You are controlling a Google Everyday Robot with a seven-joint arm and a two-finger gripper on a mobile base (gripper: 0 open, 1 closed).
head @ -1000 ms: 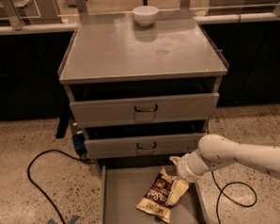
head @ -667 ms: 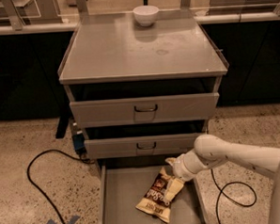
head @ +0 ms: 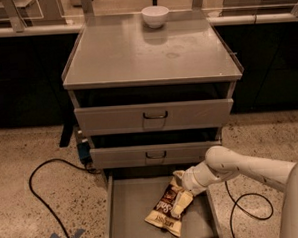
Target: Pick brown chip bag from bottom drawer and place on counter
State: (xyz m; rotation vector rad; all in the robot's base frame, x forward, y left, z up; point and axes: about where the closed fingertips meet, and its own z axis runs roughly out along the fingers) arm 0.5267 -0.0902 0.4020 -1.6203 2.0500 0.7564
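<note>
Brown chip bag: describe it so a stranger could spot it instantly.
Find the grey drawer cabinet, then its open bottom drawer by the floor. The brown chip bag is the only item inside, dark with cream ends, the gripper at its upper end.

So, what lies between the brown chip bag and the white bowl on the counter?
In the camera view: the gripper at the brown chip bag's upper end, then the middle drawer and top drawer fronts, then bare counter up to the white bowl.

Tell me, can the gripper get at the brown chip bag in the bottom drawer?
Probably yes: the bottom drawer stands open and the gripper sits right at the brown chip bag's upper end, with nothing between them.
</note>
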